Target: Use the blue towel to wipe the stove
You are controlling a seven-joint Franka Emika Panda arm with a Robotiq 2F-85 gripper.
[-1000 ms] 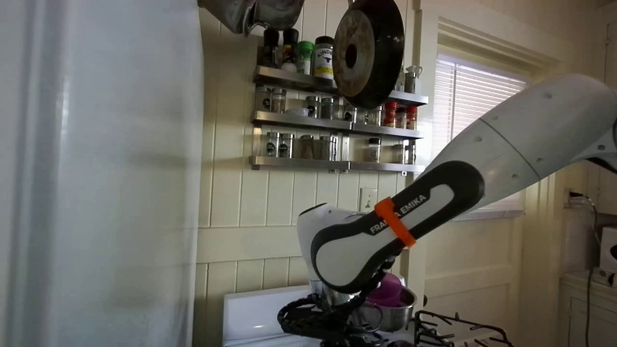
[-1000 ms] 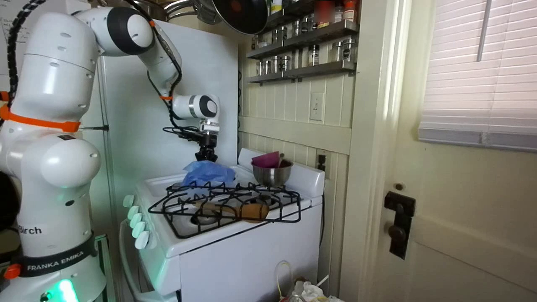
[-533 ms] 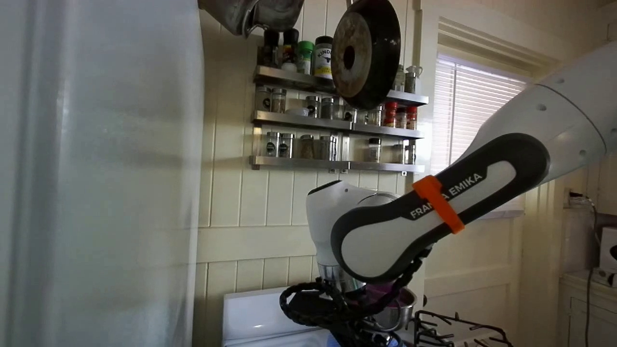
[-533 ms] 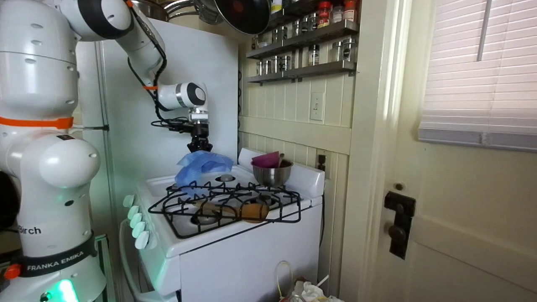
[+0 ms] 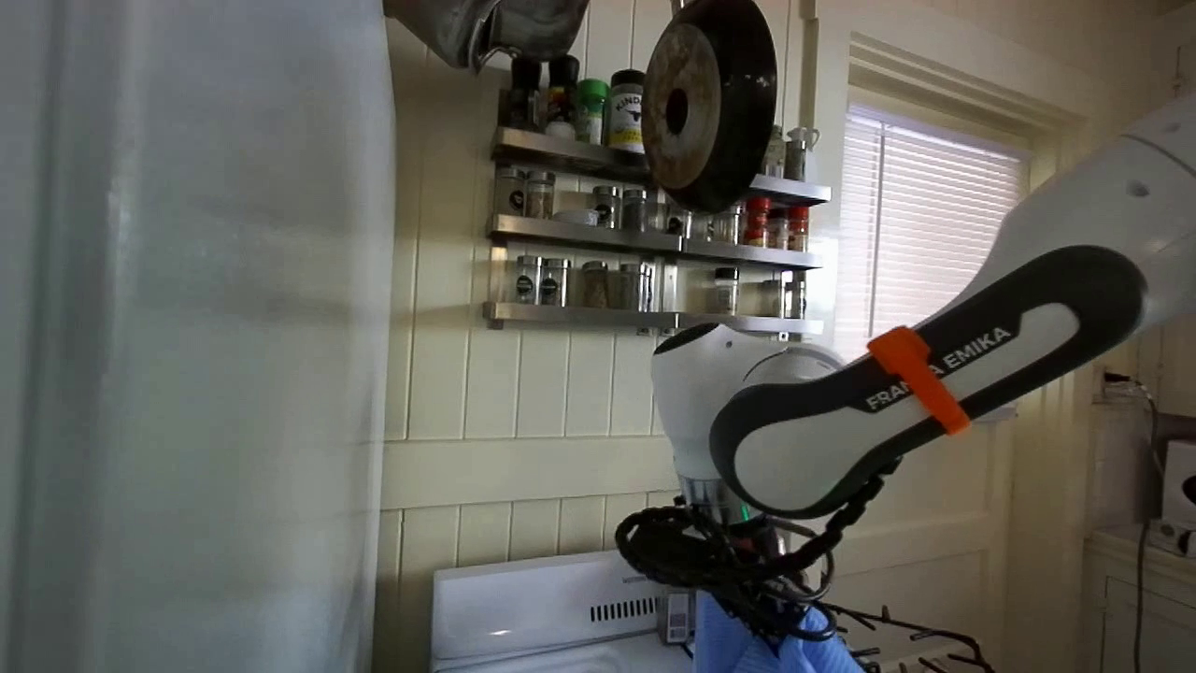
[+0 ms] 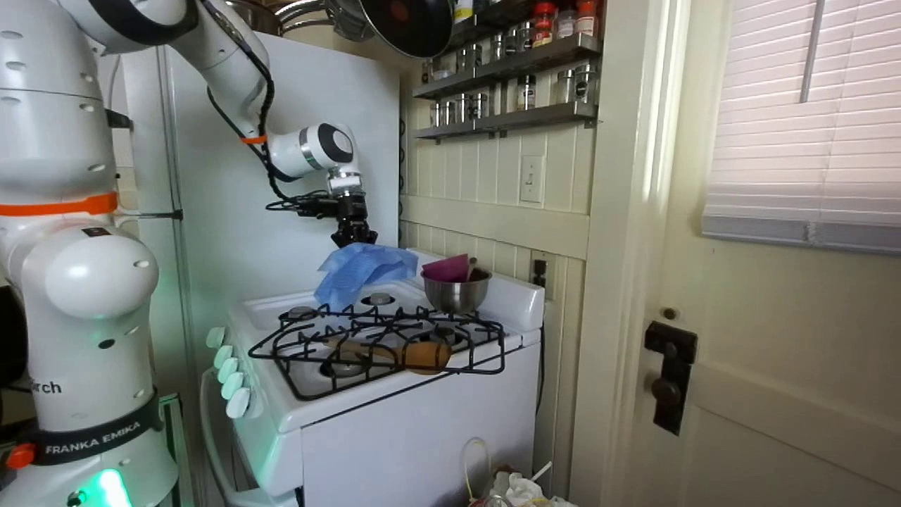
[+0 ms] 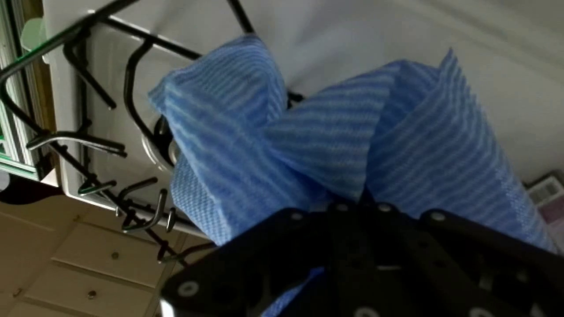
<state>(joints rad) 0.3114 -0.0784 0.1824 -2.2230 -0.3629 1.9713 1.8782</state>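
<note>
In an exterior view, the towel hung at six o'clock from the gripper, over the stove. From the towel, a bowl stood on the stove between three and four, a container inside it; a utensil lay at five, among the grates; shelves hung at one; the refrigerator stood behind, at eleven.

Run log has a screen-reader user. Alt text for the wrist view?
Dark fingers grip a bunched, striped blue towel above a white stove top. A black burner grate shows at the left, partly hidden by the towel, with pale drawers at the lower left.
</note>
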